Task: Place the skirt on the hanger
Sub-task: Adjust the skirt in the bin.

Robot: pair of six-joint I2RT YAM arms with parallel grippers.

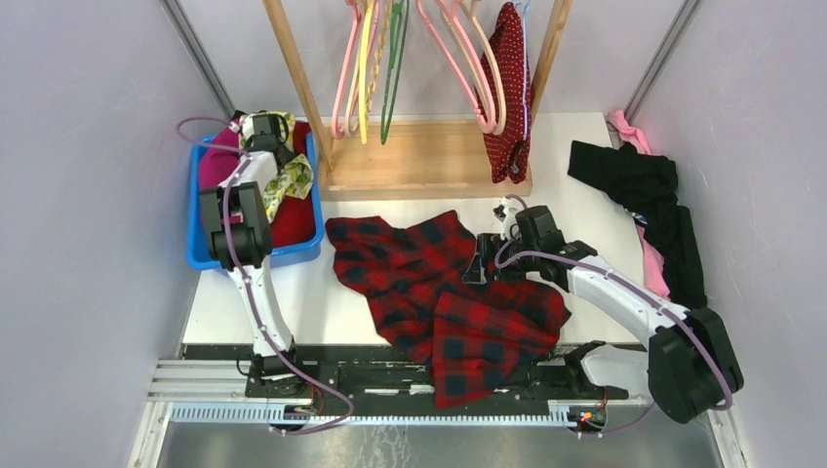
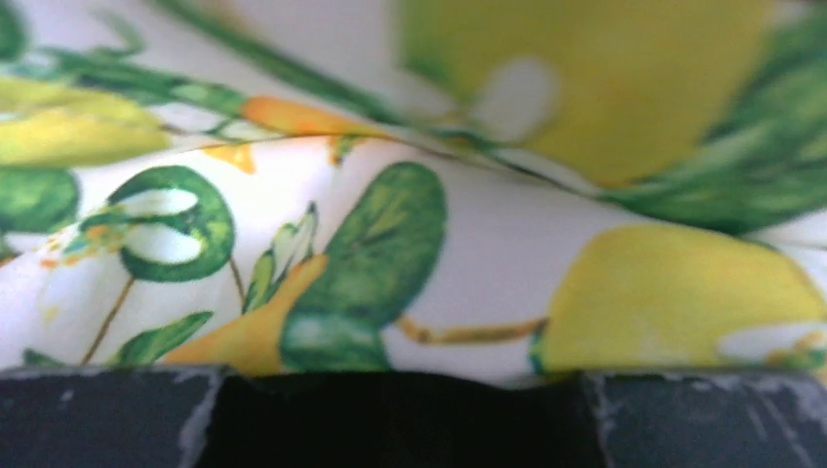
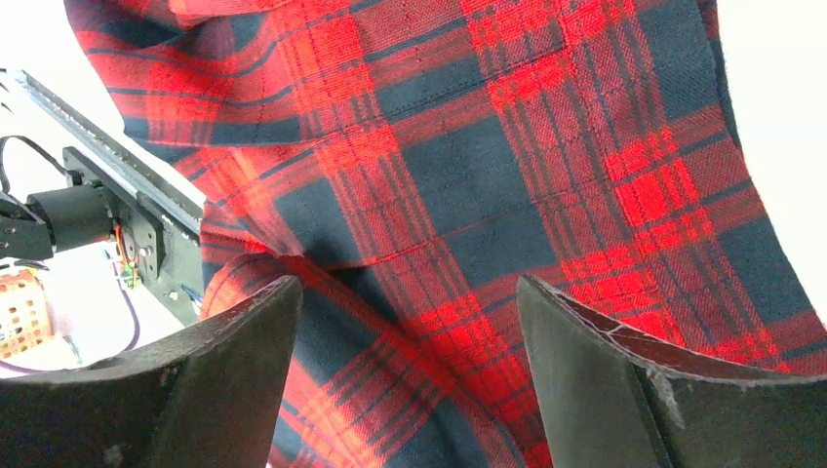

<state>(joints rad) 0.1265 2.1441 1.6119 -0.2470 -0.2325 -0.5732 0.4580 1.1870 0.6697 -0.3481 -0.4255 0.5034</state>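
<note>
Skirt [image 1: 507, 97] hung far beyond the right gripper [image 3: 408, 390], hence its wide, empty jaws above plaid garment [image 3: 546, 146]; left gripper [image 2: 405, 419] met fruit-print cloth [image 2: 468, 244], grip unclear.

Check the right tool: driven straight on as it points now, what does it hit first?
The plaid cloth, most likely: in the wrist view it fills everything ahead of the open right tool. How far off it lies is unclear.
</note>
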